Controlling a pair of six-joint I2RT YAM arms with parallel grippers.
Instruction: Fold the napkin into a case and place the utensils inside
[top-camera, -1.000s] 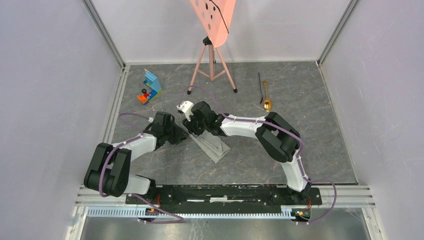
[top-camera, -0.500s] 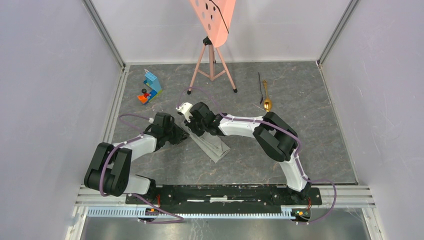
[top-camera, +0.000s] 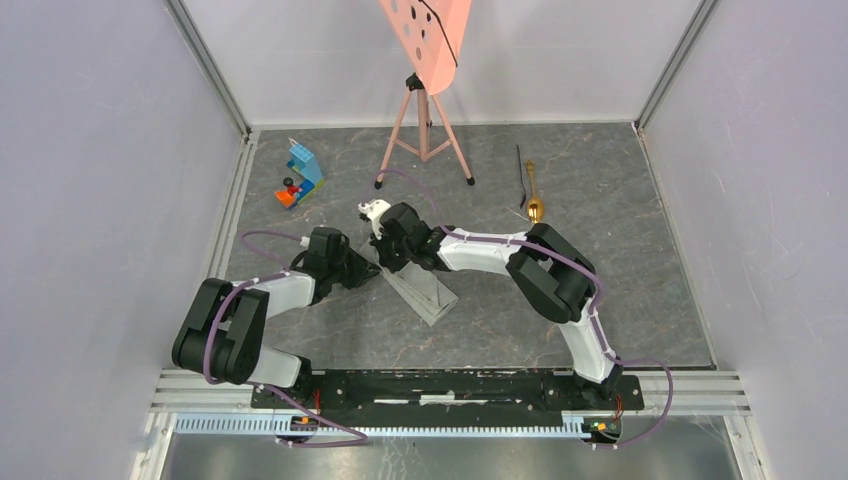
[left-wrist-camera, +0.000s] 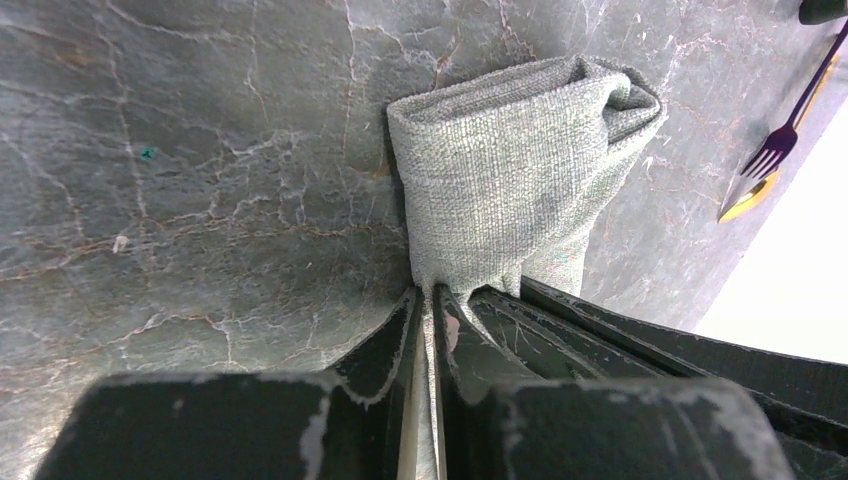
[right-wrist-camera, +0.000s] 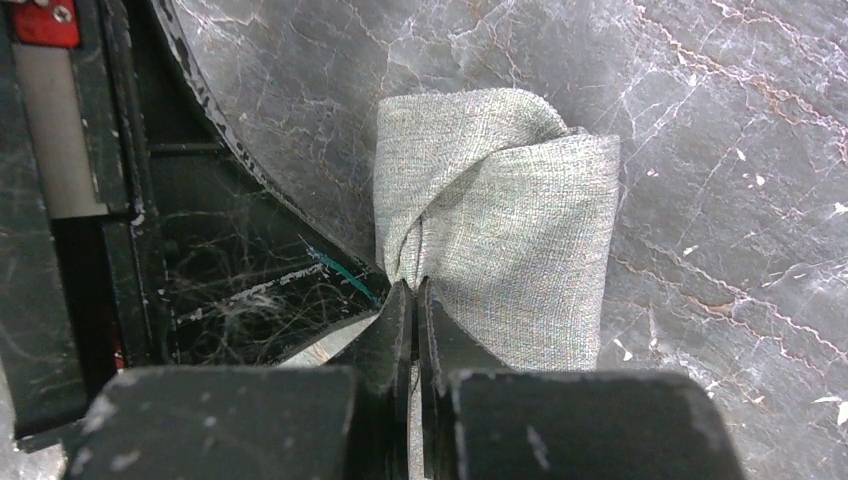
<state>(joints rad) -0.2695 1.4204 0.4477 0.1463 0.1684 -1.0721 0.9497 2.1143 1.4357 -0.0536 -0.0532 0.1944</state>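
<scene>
From half-open, the left claw (left-wrist-camera: 424, 305) and right claw (right-wrist-camera: 414, 300) now pinch the far end of the folded napkin (top-camera: 425, 292), ready to fold again

Light-grey woven napkin (right-wrist-camera: 500, 200), gold spoon (top-camera: 534, 203) — dark marbled table (top-camera: 640, 250), pink perforated board (top-camera: 428, 30)

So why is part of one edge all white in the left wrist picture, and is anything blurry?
Left wrist: part of the right edge is too bright and washes out white; the napkin weave is sharp, the left end effector soft. Right wrist: even light, sharp cloth, right end effector blurry. Top external: clear, soft shadows.
</scene>
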